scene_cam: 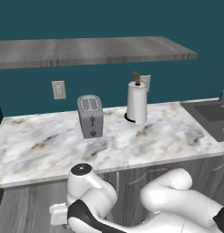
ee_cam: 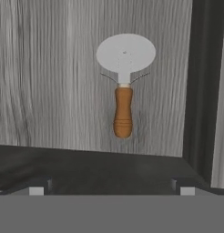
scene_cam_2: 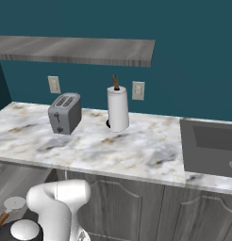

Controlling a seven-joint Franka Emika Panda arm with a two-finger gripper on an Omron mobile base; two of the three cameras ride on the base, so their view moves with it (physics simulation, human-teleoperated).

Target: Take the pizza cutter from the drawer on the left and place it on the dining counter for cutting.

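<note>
While drawer (ee_cam: 50,68) stands open, left base view shows arm bent low under counter (scene_cam: 132,136). Right base view: pizza cutter (scene_cam_2: 9,209) inside. Hand view: gripper (ee_cam: 111,185) wide apart above cutter, ungrasped; lift, carry, placement remain.

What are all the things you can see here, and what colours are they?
toaster: one, grey, on the marble counter, left of the paper towel holder.
paper towel holder: one, white roll with a brown tip, at the back of the counter.
sink: one, dark grey, set into the counter's right end.
wall outlets: two, beige, on the teal wall.
shelf: one, grey, above the counter.
pizza cutter: one, silver wheel with brown handle, lying on the grey wood floor of the drawer.
gripper: one, open, above the cutter.
</note>
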